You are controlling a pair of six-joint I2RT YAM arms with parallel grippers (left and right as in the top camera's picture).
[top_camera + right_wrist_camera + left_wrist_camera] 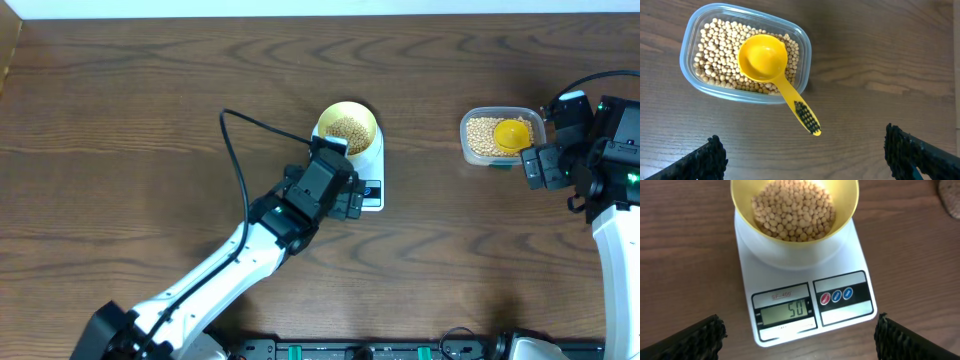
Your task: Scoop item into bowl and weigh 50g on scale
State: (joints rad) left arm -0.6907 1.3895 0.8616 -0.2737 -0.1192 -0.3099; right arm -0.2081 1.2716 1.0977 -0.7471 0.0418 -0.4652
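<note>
The pale-yellow bowl [347, 128] holds tan beans [792, 207] and stands on the white scale [805, 287]. The scale's display reads 50. My left gripper [800, 347] is open and empty. It hovers over the scale's front edge [345, 192], with its fingers apart on either side of the display. More beans [715, 50] fill a clear tub [500, 135] at the right. A yellow scoop [765, 57] lies in the tub, empty, with its handle over the rim. My right gripper [805, 160] [553, 140] is open and empty, just right of the tub.
The dark wood table [150, 120] stretches left and behind. The left arm's black cable [235, 150] loops over the table left of the scale. A rail with connectors [380, 350] runs along the front edge.
</note>
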